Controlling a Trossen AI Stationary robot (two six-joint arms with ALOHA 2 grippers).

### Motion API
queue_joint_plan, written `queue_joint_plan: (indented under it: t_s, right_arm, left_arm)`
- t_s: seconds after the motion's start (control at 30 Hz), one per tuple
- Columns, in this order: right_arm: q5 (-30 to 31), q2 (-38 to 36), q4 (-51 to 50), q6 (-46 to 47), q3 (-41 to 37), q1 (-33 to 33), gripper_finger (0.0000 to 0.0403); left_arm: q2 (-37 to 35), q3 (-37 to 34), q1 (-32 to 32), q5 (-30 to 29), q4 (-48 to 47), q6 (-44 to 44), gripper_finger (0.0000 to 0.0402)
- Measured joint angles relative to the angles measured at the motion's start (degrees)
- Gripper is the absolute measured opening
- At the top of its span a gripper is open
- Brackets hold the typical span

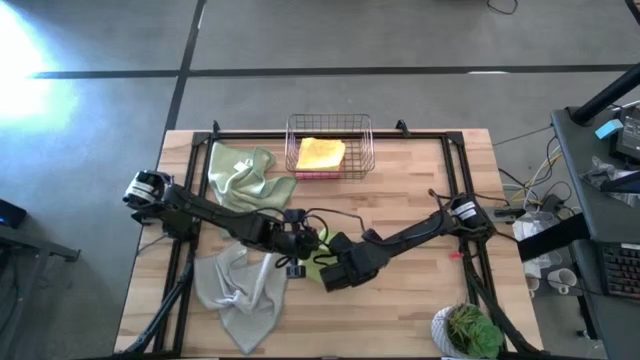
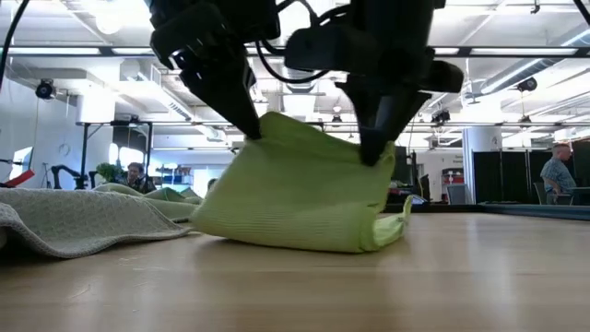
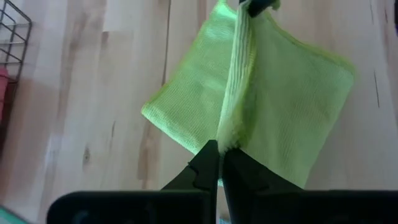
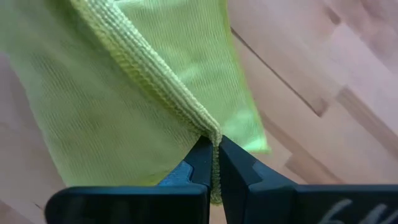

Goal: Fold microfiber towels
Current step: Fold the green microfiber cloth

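Note:
The lime green towel (image 2: 295, 198) lies at the table's middle, its lower part on the wood and one edge raised; it also shows in the high view (image 1: 318, 258). My left gripper (image 1: 298, 243) and my right gripper (image 1: 332, 272) are both shut on that raised edge, one at each end. A grey-beige towel (image 1: 240, 290) lies crumpled near the front left. A pale sage green towel (image 1: 245, 175) lies crumpled at the far left. A yellow towel (image 1: 320, 153) lies folded in the wire basket (image 1: 365, 150), on something pink (image 1: 312, 175). My left gripper pinches the lime towel's raised edge (image 3: 227, 134) at one end, between its two fingers, from above. The edge runs raised from there to the other gripper, and the cloth below it rests on the table. My right gripper pinches the same hemmed edge (image 4: 208, 127) at its other end, between its two fingers, from above. The cloth hangs down on both sides of the edge, and its lower part (image 2: 369, 235) lies on the table.
A potted plant (image 1: 468, 330) stands at the table's near right corner. A black frame (image 1: 450, 150) runs along the table's far and side edges. Bare wood (image 1: 400, 185) lies between the basket and the right arm. People show in the room beyond.

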Motion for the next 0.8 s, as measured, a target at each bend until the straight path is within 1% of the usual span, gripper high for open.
queue_joint_plan:
  t_s: [0.2,0.33,0.47,0.7,0.8]
  right_arm:
    - [-1.27,0.0,-6.05,1.59,-0.17,0.13,0.0008]
    - [-1.04,0.0,-6.83,1.52,-0.23,-0.5,0.0008]
    - [-0.27,0.0,-6.59,0.35,-1.02,-1.88,0.0008]
    - [-0.52,0.0,-6.72,0.01,-3.02,-3.83,0.0008]
    - [-0.46,0.0,-6.74,-1.08,-3.37,-4.0,0.0012]
  left_arm:
    - [0.0,0.04,0.07,-0.46,1.55,5.5,0.0001]
    - [0.02,0.07,0.04,-0.46,1.81,5.78,0.0011]
    - [0.02,0.07,0.04,-0.46,1.33,5.74,0.0044]
    - [0.02,0.09,0.04,-0.44,1.32,5.54,0.0122]
    - [0.02,0.09,0.04,-0.44,1.28,5.43,0.0148]
